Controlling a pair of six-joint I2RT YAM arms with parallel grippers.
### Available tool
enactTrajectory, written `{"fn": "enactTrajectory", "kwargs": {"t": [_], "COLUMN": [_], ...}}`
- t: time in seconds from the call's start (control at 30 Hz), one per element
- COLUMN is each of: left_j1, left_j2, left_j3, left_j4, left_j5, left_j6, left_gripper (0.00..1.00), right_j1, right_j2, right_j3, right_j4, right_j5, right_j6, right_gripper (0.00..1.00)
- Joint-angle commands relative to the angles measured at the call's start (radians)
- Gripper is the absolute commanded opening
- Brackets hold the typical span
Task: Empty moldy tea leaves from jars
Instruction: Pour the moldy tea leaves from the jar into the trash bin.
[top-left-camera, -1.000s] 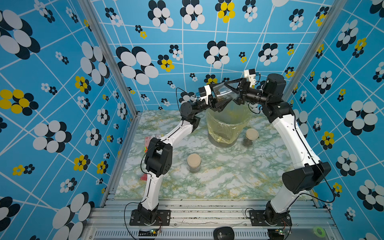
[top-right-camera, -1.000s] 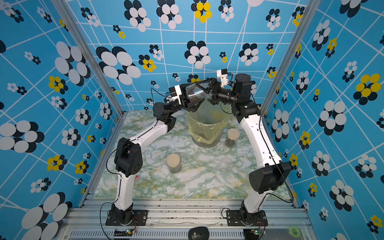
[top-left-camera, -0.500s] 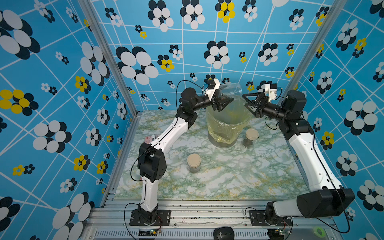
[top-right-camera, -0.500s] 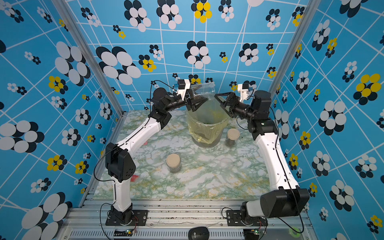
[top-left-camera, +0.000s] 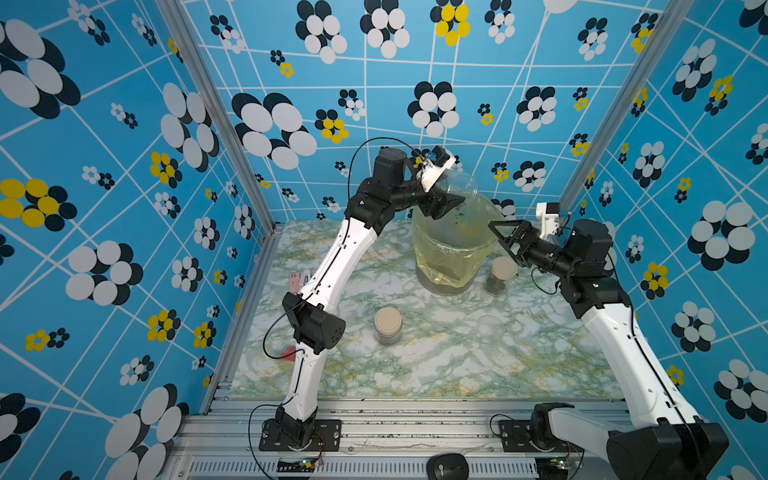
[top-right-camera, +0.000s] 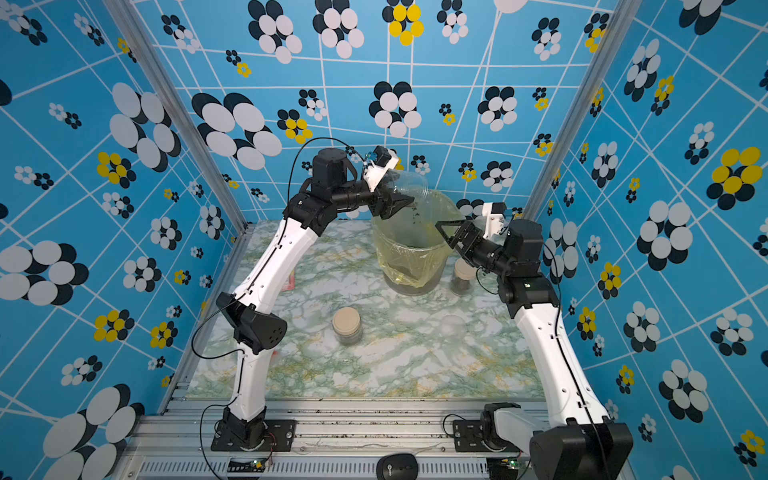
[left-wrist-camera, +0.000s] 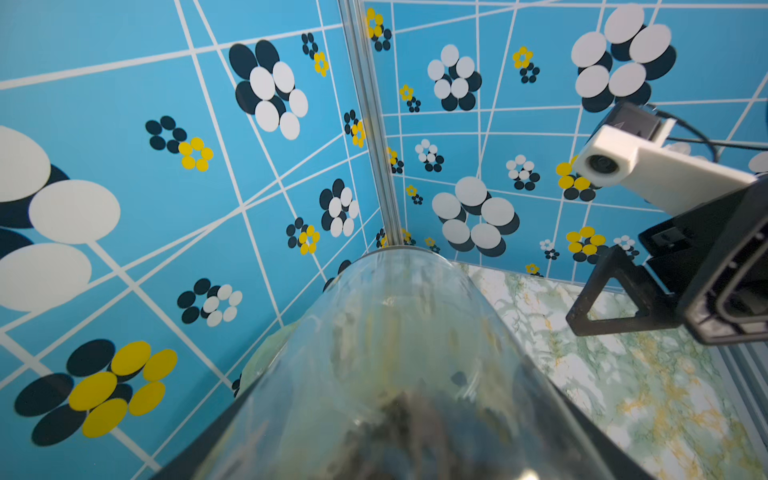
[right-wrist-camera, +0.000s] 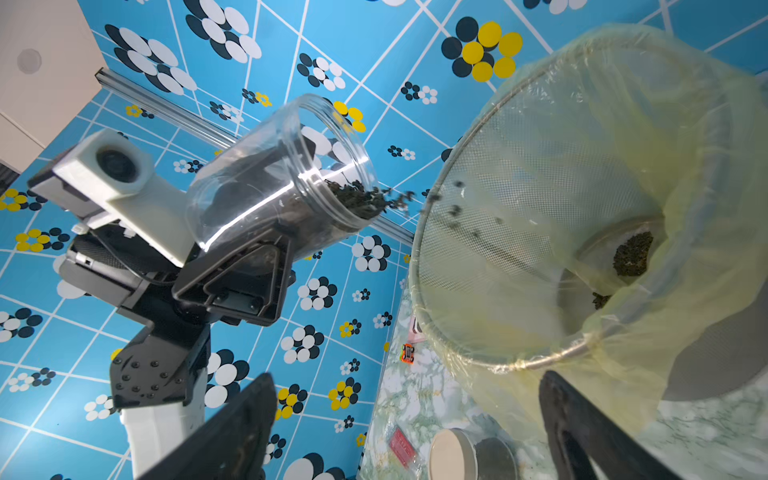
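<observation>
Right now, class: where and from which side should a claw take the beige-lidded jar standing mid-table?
Probably the clear wall of the beige-lidded jar, below the lid, coming in level from the robot's side. It stands upright and cylindrical; the flat lid gives little hold.

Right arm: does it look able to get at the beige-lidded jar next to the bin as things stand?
Probably yes. The right end effector is open and empty, close by that jar; nothing lies between. Only the bin beside it crowds one side.

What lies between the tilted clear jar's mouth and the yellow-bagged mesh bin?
Loose dark tea leaves in mid-air, between jar and bin; seen in the right wrist view.
</observation>
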Motion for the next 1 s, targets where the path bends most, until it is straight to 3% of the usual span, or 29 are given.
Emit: {"fn": "enactTrajectory", "kwargs": {"t": [0.0, 0.47, 0.53, 0.63, 0.67, 0.73, 0.77, 0.83, 0.93, 0.97], "left_j1": [-0.019, -0.143, -0.137, -0.075, -0.077, -0.117, -0.123, -0.089, -0.125, -0.116], "left_j2": [0.030, 0.079, 0.079, 0.070, 0.072, 0.077, 0.082, 0.084, 0.093, 0.093], "left_j3": [0.039, 0.063, 0.072, 0.072, 0.072, 0.075, 0.085, 0.087, 0.091, 0.095], "left_j4": [-0.239, -0.238, -0.229, -0.176, -0.167, -0.190, -0.207, -0.184, -0.214, -0.218], "left_j5": [-0.127, -0.534, -0.490, -0.261, -0.285, -0.406, -0.382, -0.240, -0.401, -0.330], "left_j6": [0.068, 0.234, 0.192, -0.003, -0.003, 0.119, 0.117, -0.008, 0.109, 0.075], "left_gripper": [0.57, 0.55, 0.55, 0.54, 0.53, 0.53, 0.54, 0.53, 0.54, 0.54], "right_j1": [-0.003, -0.003, -0.003, -0.003, -0.003, -0.003, -0.003, -0.003, -0.003, -0.003], "right_j2": [-0.053, -0.101, -0.102, -0.104, -0.105, -0.105, -0.105, -0.103, -0.096, -0.095], "right_j3": [-0.022, -0.066, -0.069, -0.072, -0.074, -0.074, -0.073, -0.072, -0.072, -0.071], "right_j4": [-0.022, -0.089, -0.094, -0.092, -0.092, -0.095, -0.094, -0.096, -0.090, -0.088], "right_j5": [0.051, 0.057, 0.059, 0.057, 0.058, 0.059, 0.060, 0.060, 0.061, 0.057], "right_j6": [-0.055, -0.110, -0.115, -0.115, -0.115, -0.116, -0.116, -0.119, -0.114, -0.112], "right_gripper": [0.99, 0.99, 0.99, 0.99, 0.99, 0.99, 0.99, 0.99, 0.99, 0.99]}}
